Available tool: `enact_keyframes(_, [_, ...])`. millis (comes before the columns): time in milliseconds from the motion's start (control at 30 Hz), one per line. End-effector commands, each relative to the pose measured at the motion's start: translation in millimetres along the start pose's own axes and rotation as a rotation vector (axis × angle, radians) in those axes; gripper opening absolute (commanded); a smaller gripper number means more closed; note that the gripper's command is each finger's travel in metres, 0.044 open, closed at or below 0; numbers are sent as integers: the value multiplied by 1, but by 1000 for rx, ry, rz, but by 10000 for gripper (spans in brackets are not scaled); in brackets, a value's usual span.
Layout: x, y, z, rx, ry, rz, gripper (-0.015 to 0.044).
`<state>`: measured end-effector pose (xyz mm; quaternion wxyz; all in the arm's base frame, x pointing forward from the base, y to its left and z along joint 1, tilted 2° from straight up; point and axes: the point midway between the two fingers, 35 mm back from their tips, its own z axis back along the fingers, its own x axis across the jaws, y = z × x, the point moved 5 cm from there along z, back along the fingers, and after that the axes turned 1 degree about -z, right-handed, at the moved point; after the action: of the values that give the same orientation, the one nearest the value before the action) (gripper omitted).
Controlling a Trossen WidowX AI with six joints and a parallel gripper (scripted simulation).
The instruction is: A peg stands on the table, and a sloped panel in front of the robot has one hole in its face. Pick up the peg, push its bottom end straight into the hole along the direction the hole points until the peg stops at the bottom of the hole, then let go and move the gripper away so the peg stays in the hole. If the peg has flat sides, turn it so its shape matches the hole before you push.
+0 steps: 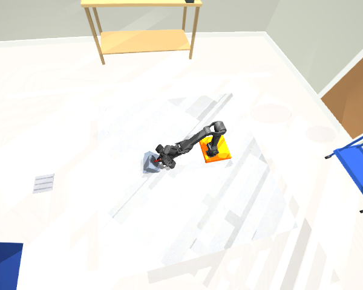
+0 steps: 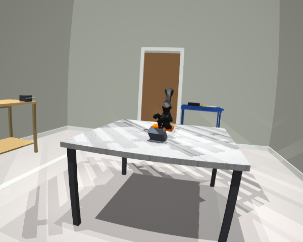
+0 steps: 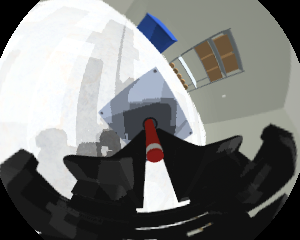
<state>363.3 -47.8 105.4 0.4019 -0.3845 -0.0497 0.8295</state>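
Note:
A red peg is held in my gripper, which is shut on it. The peg's far end points into the dark hole in the face of the grey-blue sloped panel. In the wrist view the peg's tip lies inside the hole's outline; how deep it sits I cannot tell. In the exterior view the panel's back faces the camera and hides the peg and the fingers. The arm reaches from its orange base out to the panel.
The table top is white and grey streaked. A wooden shelf, a blue cart and a brown door stand away from the table.

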Motion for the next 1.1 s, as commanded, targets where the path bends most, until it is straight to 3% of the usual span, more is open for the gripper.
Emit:
enact_keyframes(0, [-1, -1, -3, -4, 0, 3, 0])
enact_keyframes(1033, [0, 0, -10, 2, -2, 0, 0])
enact_keyframes(1067, [0, 0, -10, 2, -2, 0, 26])
